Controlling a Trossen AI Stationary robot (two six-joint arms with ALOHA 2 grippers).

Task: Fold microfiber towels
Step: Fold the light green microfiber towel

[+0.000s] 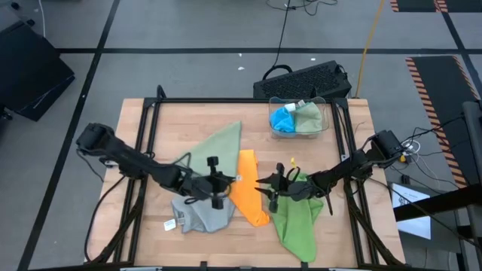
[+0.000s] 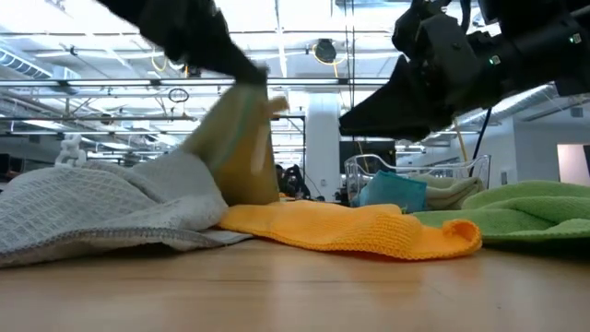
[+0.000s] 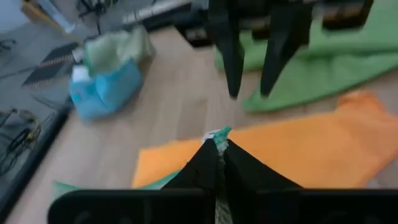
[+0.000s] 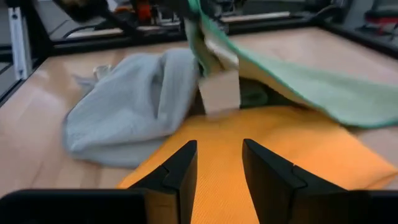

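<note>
A sage green towel (image 1: 222, 143) lies mid-table, and its near part (image 2: 235, 124) is raised by my left gripper (image 1: 224, 181), which is shut on it. A grey towel (image 1: 199, 214) lies crumpled near the front edge. An orange towel (image 1: 248, 192) lies flat beside it, with a lime green towel (image 1: 297, 218) to its right. My right gripper (image 4: 217, 165) hovers open just over the orange towel (image 4: 249, 149), between it and the lime green one, and touches nothing. My left gripper pinches an edge of the sage green towel (image 3: 219, 133) between its two fingertips; only a sliver of cloth shows past them. The fingers slant downward, coming from the table's left. The held part is lifted clear, and the cloth slopes down from it (image 4: 298, 81) to the table.
A clear bin (image 1: 325, 113) at the far right holds a bright blue cloth (image 1: 283, 120) and a pale green one. A black case with a handle lies beyond the far edge. A white tag (image 1: 172, 223) sticks out of the grey towel. Bare wood shows at the far left.
</note>
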